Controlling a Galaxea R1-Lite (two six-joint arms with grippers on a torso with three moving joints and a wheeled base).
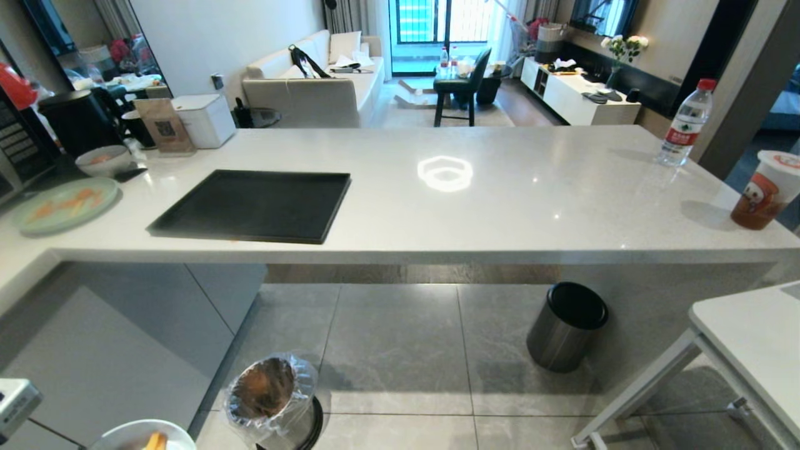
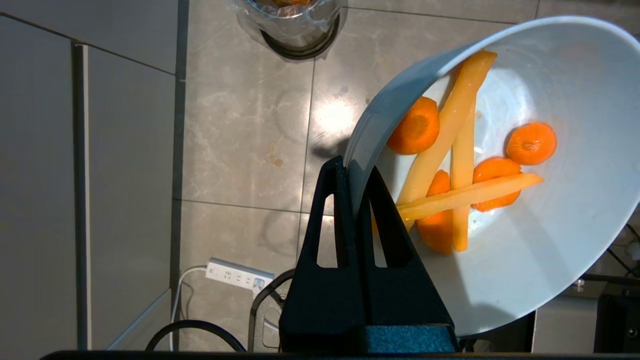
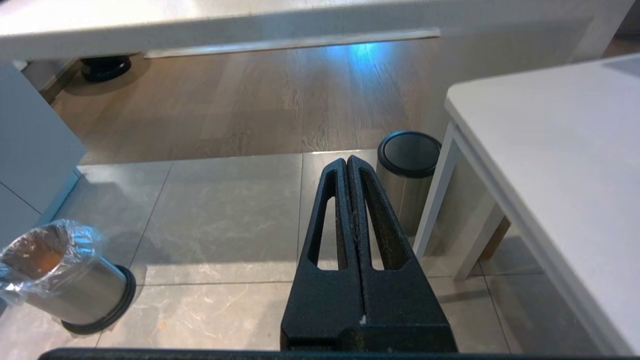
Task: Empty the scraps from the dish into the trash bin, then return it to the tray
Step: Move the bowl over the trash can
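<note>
My left gripper is shut on the rim of the dish, a pale-blue bowl with a white inside, held above the tiled floor. The scraps, orange carrot slices and yellow strips, lie inside it. In the head view the dish peeks in at the bottom left edge. The trash bin with its crinkled clear liner stands on the floor just beside it; the left wrist view also shows the trash bin, ahead of the dish. The black tray lies bare on the counter. My right gripper hangs shut and holds nothing.
A steel bin with a black lid stands under the counter. A pale-green plate and a grey-white bowl sit at the counter's left end; a water bottle and a cup at its right. A white table juts in at right. A power strip lies on the floor.
</note>
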